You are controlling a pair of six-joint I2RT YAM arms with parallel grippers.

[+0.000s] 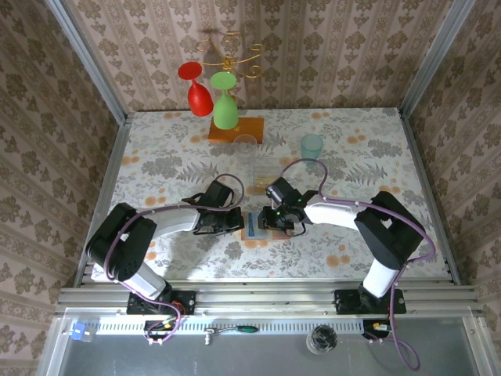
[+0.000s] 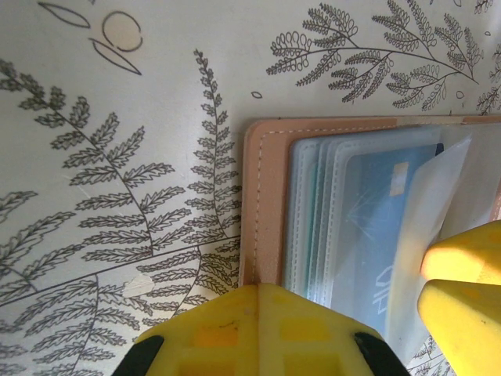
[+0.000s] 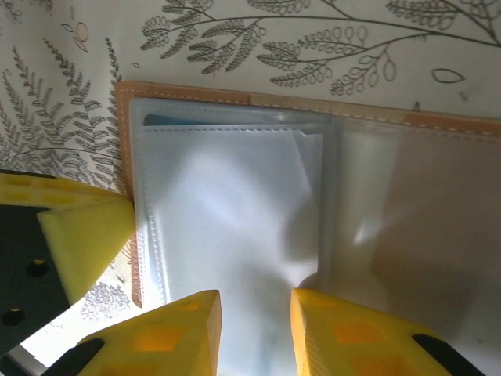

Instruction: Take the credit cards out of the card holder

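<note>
Far side of the table [image 1: 156,157], left of centre: a gold rack [image 1: 231,55] with a red glass [image 1: 196,88] and a green glass [image 1: 225,106] hanging bowl-down over its orange wooden base [image 1: 236,128]. All of this is well apart from your work.

Your left pincer [image 1: 237,223] has its jaws pressed fully together with nothing between them. In the left wrist view its joined tip sits at the left border of the card holder [image 1: 254,226].

The card holder lies open and flat on the table, between your two pincers. It has a salmon rim with white stitching and clear stitched pockets inside. The credit cards [image 2: 376,235] are inside those pockets. One teal-blue face shows through the plastic, with more edges stacked to its left, and you cannot count them. In the right wrist view a teal sliver shows at the top of the left pocket. Just beyond the holder stands a clear glass [image 1: 246,150], upright.

Your right pincer [image 1: 275,222] has its jaws part-way apart with a narrow gap. The right wrist view shows the clear sleeve lying in that gap. You cannot tell whether the tips pinch it. In the left wrist view one of its yellow fingers [image 2: 462,286] meets a translucent flap [image 2: 438,188] over the pocket.

Further right, far side: a teal cup [image 1: 311,146], upright.
</note>
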